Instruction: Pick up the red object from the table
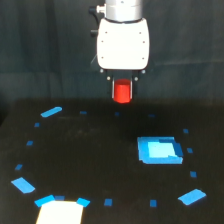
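— What's the setting?

— A dark curtain (45, 50) hangs behind a flat black table (90, 150). The table carries small blue tape marks (50, 112) in a loose ring, a larger blue rectangle patch (159, 150) toward the exterior view's right, and a pale block (59, 212) at the bottom edge.

— And the tool?

— The white gripper (122, 85) hangs from the top centre, its fingers closed against the sides of the red object (122, 92). The object sits between them, just under the white body, clear of the table and seen against the curtain.

— Room around it?

— Open space on both sides of the gripper and below it. The table's far edge lies just beneath the object; the blue patch is well apart, lower and to the exterior view's right.

— Any writing or labels?

— None that can be read; the picture is too blurred.
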Available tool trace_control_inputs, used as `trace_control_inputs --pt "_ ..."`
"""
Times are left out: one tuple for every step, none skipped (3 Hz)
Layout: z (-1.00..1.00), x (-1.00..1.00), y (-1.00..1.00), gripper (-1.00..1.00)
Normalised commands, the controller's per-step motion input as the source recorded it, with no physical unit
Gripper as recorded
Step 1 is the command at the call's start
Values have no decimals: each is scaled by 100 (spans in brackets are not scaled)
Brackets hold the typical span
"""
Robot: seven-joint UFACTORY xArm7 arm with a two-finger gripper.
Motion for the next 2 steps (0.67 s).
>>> trace_control_inputs --pt "16 -26 20 -88" --pt "54 -21 -6 -100"
